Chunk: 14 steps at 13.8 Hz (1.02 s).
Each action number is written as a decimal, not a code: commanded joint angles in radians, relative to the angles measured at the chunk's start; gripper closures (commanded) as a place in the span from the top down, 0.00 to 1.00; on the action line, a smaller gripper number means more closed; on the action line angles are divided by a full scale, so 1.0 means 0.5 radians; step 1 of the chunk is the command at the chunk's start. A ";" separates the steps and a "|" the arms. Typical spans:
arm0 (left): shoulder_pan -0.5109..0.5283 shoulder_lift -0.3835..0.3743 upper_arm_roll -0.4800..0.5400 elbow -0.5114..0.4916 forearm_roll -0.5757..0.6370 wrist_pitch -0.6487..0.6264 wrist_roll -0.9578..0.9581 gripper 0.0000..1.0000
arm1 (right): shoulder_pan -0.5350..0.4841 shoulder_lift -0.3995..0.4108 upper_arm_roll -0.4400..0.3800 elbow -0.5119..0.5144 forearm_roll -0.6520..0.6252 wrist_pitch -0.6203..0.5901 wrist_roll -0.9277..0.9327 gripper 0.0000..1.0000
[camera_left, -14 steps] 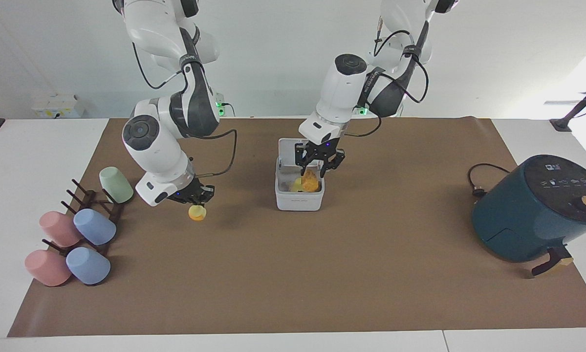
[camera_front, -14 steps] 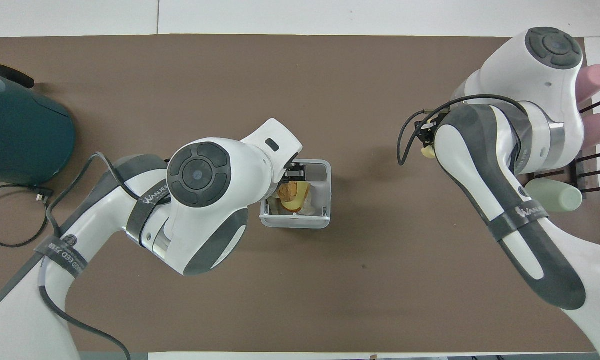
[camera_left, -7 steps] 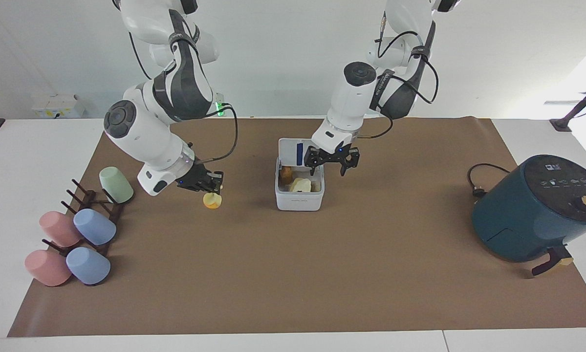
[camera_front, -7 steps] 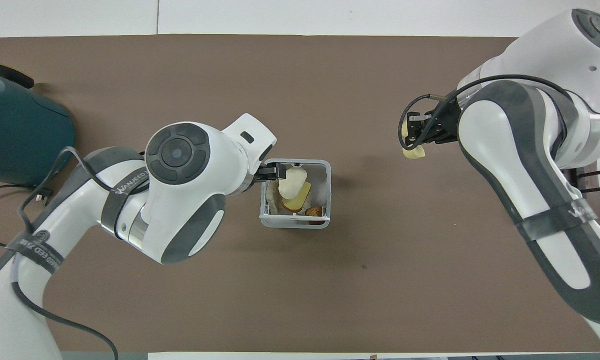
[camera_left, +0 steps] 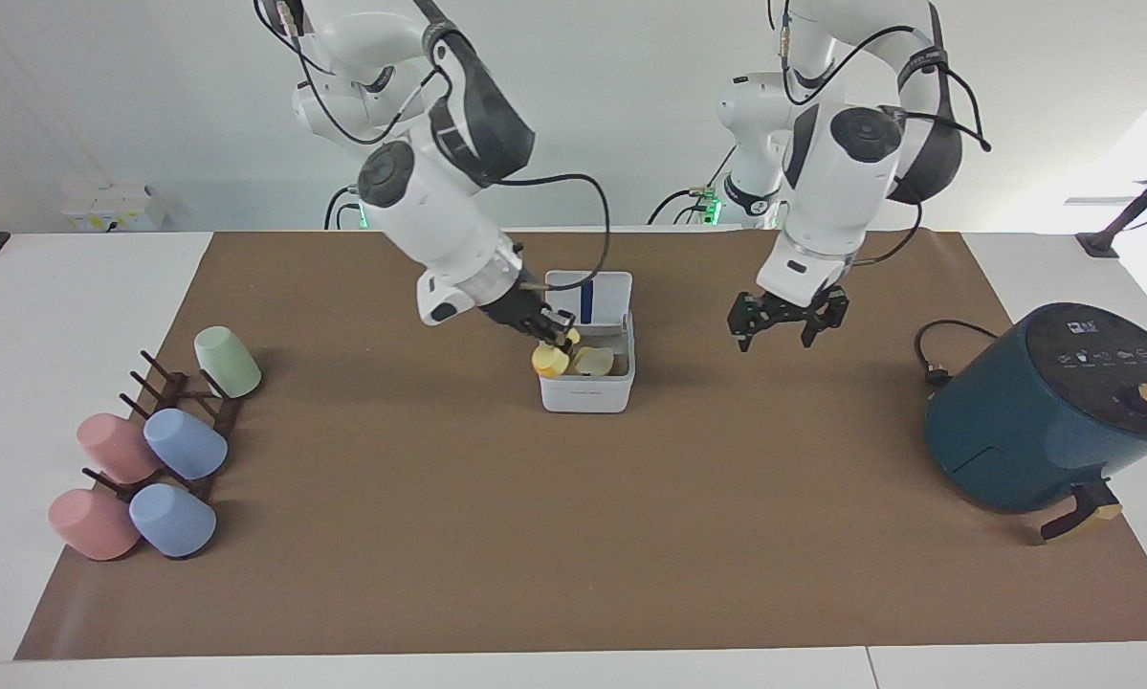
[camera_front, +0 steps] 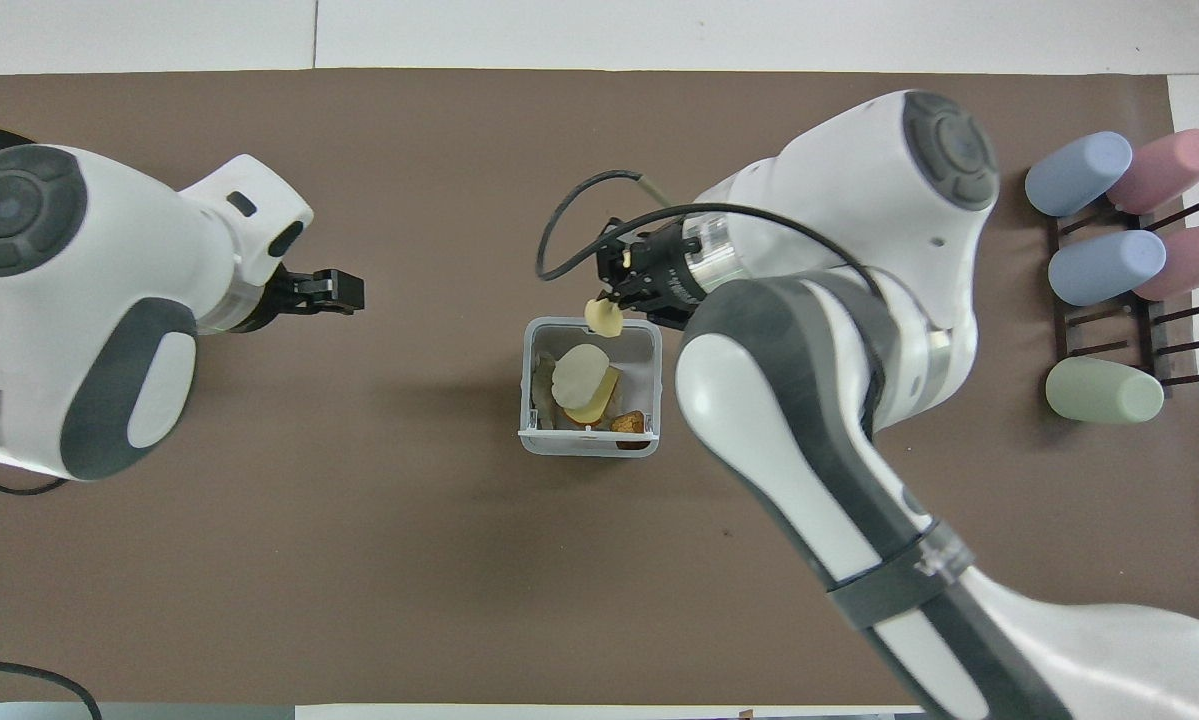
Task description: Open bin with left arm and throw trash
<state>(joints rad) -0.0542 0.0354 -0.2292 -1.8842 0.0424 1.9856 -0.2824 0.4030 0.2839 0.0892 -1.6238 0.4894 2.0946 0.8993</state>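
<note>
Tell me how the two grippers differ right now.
The right gripper is shut on a yellow trash piece; the left gripper is open and holds nothing. The right gripper hangs over the open bin, at its edge; the left gripper hangs over bare brown mat, between bin and air fryer. Both are raised, touching nothing on the table.
</note>
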 commanded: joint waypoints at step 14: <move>-0.018 -0.089 0.520 0.624 -0.066 -0.894 0.556 1.00 | 0.158 -0.190 -0.007 -0.499 0.028 0.358 0.150 1.00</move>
<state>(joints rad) -0.0704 -0.0238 0.0235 -1.6103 0.0279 1.5812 -0.0293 0.5021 0.2059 0.0795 -1.8629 0.4894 2.2713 0.9756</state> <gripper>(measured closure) 0.000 0.189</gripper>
